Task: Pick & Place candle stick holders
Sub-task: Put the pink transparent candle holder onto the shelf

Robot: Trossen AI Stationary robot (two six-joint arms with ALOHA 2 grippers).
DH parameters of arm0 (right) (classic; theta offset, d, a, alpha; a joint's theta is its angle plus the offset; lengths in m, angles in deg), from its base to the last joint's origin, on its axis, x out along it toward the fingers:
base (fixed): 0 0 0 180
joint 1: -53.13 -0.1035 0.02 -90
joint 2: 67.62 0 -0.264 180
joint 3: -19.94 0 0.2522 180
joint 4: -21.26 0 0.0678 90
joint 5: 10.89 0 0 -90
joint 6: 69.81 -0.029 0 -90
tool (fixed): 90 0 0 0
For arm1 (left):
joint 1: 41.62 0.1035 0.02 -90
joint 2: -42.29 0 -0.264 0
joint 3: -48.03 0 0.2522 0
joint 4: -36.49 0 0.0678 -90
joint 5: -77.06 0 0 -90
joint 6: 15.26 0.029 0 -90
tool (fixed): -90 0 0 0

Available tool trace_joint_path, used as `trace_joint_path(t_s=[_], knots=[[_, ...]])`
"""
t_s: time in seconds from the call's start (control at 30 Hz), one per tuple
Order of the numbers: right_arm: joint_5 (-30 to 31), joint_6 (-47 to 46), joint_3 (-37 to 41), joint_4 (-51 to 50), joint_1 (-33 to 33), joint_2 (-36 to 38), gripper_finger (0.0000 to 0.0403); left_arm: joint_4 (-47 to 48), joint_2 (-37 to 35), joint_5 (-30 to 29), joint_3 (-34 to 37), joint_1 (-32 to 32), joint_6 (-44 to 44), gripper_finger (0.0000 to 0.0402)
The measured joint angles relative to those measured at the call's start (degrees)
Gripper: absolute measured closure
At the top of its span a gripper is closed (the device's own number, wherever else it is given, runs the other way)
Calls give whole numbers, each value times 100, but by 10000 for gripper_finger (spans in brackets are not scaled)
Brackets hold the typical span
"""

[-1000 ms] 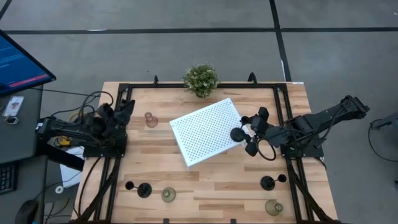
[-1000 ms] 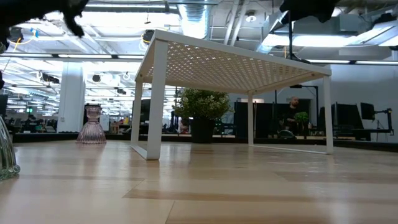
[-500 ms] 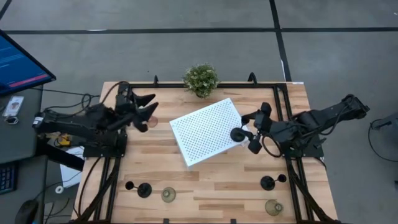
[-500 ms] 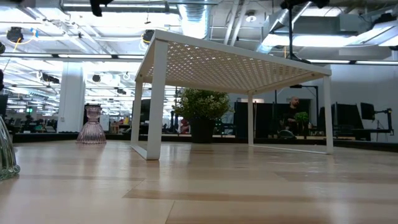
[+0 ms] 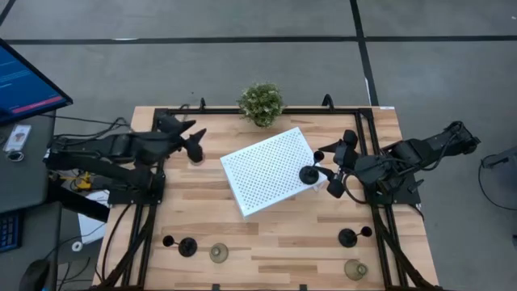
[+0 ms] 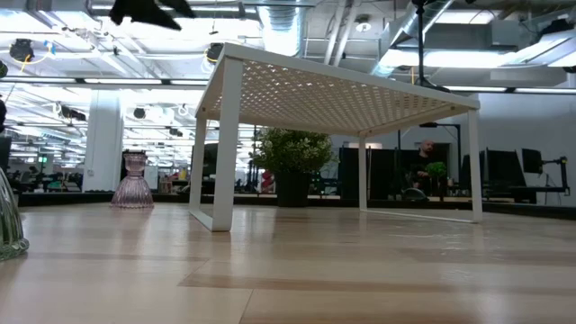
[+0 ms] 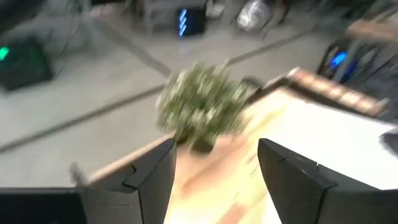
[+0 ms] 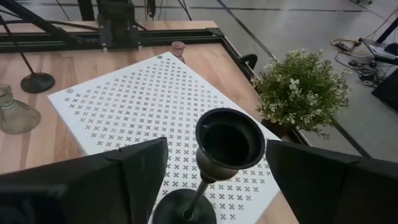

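Note:
A black holder [image 5: 309, 174] stands upright on its round base on the white perforated tray [image 5: 262, 174], near the tray's right edge. My right gripper [image 5: 329, 168] is open, with one finger on either side of the holder [image 8: 227, 146] and clear of it. My left gripper [image 5: 195, 141] is open and raised above the pink holder [image 6: 133, 182], which stands on the table near the far left. Two black holders [image 5: 187, 246] [image 5: 349, 237] and two olive-green ones [image 5: 219, 253] [image 5: 354, 269] stand along the near edge.
A green potted plant [image 5: 261, 103] stands at the far edge behind the tray and shows blurred ahead of my left gripper [image 7: 202, 112]. The tray stands raised on thin legs [image 6: 225, 144]. Bare wood lies between the tray and the near row of holders.
My left gripper has risen and swung from the table's left edge toward the far side and the tray, and now stands over the pink holder. My right gripper has drawn back a little toward the table's right edge. The black holder stays upright on the tray.

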Motion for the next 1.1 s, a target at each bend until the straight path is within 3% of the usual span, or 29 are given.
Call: trace_joint_path(t_s=[0.23,0.5,0.8,1.1], knots=[[-2,0,0,0,43,0,138,1696,784,1185,-93,768,-1492,173],[-17,-2,0,4,46,0,138,1961,1400,1380,79,1394,-1808,174],[-20,-46,0,4,46,0,138,2065,1152,2127,727,1778,-2547,183],[-15,-46,0,7,46,0,138,1753,436,2161,1267,1632,-2830,183]])
